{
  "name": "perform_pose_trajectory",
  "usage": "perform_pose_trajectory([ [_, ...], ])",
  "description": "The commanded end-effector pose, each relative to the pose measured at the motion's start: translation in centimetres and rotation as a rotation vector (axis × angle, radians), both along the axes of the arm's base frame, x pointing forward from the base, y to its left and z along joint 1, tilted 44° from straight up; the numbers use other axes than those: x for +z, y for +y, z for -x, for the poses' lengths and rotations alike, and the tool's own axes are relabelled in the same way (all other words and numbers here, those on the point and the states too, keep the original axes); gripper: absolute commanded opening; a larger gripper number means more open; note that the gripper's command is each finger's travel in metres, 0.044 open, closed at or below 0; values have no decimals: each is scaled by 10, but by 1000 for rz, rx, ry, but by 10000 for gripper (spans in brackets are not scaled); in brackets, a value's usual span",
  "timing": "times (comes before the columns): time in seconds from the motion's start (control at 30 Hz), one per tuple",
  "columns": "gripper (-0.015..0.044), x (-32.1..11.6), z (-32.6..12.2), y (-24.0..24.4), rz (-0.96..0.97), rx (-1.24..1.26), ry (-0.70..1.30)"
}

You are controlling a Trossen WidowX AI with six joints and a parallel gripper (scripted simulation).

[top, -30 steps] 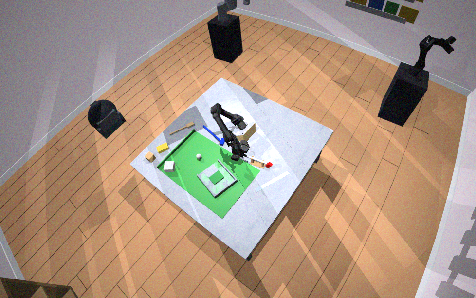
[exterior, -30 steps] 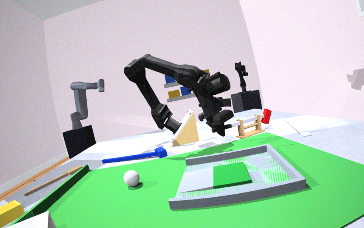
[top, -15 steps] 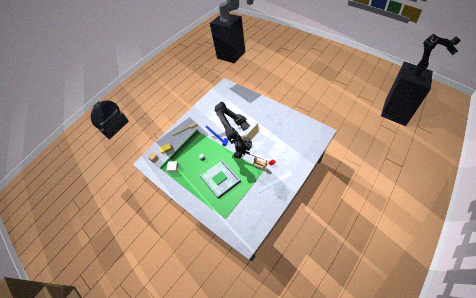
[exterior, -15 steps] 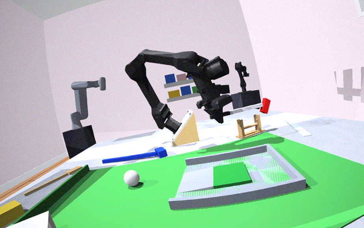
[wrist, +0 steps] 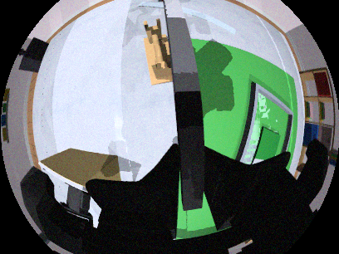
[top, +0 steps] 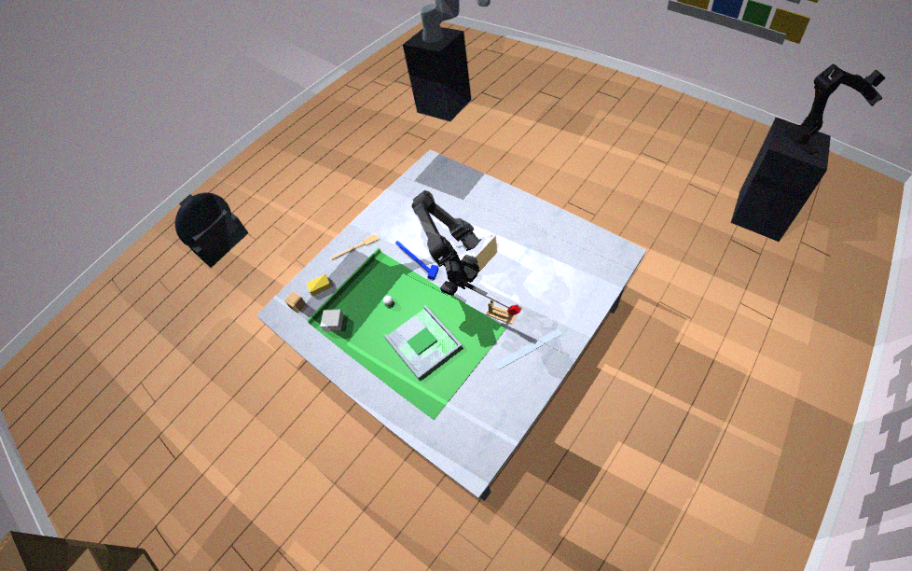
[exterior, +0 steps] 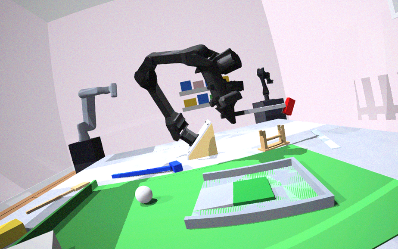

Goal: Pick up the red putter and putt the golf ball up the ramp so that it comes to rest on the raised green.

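From the top view, you are looking at the tool (top: 449, 287) clenched on the grip end of the red putter (top: 494, 297), whose shaft is running out to the red head above the wooden rack (top: 496, 312). The golf ball (top: 388, 300) is sitting on the green mat (top: 366, 323), well apart from the tool, with the raised green (top: 421, 341) inside its grey ramp frame beyond it.

In the exterior view, the tool (exterior: 231, 117) is holding the putter (exterior: 263, 108) roughly level in the air, clear above the rack (exterior: 273, 138). The ball (exterior: 143, 194) is lying near the open ramp side of the raised green (exterior: 253, 190). You are wanting to bring the head low behind the ball, keeping away from the blue putter (exterior: 146, 170) and the wedge (exterior: 205, 140).

In the wrist view, the shaft (wrist: 182, 96) is sitting straight between the fingers; a gentle, square stroke is looking safest, since the long lever could twist.
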State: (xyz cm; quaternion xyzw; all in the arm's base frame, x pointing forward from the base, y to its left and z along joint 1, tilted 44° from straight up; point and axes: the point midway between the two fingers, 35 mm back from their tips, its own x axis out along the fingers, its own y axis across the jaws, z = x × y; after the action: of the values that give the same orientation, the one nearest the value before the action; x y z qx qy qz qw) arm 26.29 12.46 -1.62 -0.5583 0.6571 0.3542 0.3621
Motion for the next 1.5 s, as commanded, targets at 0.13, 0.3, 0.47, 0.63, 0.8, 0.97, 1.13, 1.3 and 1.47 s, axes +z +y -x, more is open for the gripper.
perform_pose_trajectory([
  [0.13, 0, 44, -10, -32, 45, -244, -180],
  [0.3, 0, 70, -11, -53, 79, -397, -291],
  [0.47, 0, 96, -8, -75, 112, -550, -404],
  [0.63, 0, 120, -2, -98, 146, -702, -518],
  [0.8, 0, 143, 7, -120, 178, -853, -635],
  [0.97, 0, 165, 18, -141, 210, -1002, -754],
  [1.13, 0, 186, 33, -161, 241, -1149, -876],
  [1.3, 0, 205, 51, -181, 271, -1294, -1002],
  [1.47, 0, 218, 65, -193, 291, -1393, -1091],
])
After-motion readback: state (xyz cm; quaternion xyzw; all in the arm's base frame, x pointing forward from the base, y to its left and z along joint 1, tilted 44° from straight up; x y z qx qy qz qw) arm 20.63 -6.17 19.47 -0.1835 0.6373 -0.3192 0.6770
